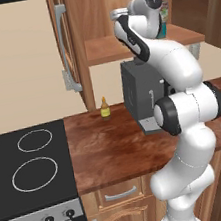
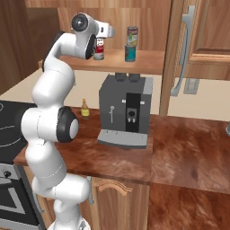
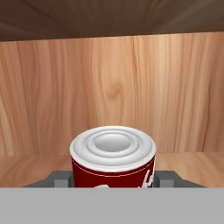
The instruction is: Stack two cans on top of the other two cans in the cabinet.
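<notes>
Gripper (image 3: 113, 183) clasps the dark red can (image 3: 113, 157) upright (lid up, axis vertical)

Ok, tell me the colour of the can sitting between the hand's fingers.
Dark red with white lettering and a silver-white ribbed lid; the can shows best in the hand view.

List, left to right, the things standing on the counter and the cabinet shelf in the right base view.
Small yellow bottle → dark red can with white label → grey coffee machine, with the green-labelled can stacked on the teal can above it.
</notes>
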### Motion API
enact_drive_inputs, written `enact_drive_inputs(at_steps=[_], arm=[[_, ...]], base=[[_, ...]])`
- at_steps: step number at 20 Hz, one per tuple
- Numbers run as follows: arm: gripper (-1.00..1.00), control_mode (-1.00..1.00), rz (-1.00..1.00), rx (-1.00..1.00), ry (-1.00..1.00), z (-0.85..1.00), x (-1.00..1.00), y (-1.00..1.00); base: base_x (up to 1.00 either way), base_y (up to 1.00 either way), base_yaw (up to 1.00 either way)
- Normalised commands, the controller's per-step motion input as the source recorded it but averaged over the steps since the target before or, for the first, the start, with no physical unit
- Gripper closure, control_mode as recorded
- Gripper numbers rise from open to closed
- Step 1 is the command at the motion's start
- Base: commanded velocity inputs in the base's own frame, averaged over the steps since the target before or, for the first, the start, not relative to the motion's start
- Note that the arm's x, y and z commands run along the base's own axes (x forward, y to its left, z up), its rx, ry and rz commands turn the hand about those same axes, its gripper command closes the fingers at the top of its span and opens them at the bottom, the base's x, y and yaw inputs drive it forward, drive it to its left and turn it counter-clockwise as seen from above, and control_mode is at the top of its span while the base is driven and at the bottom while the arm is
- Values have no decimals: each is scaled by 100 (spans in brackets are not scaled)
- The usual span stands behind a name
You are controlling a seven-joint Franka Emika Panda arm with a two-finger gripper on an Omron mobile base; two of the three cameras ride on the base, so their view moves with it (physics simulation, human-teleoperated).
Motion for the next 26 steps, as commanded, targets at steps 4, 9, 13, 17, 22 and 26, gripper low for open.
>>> enact_drive_inputs(at_steps=[4,9,13,17,22,26], arm=[[100,-100,0,0,0,0,0,-1],[100,-100,0,0,0,0,0,0],[100,-100,0,0,0,0,0,10],[100,-100,0,0,0,0,0,7],[100,-100,0,0,0,0,0,0],[100,-100,0,0,0,0,0,0]], base=[[0,0,0],[0,0,0],[0,0,0],[0,0,0],[0,0,0],[0,0,0]])
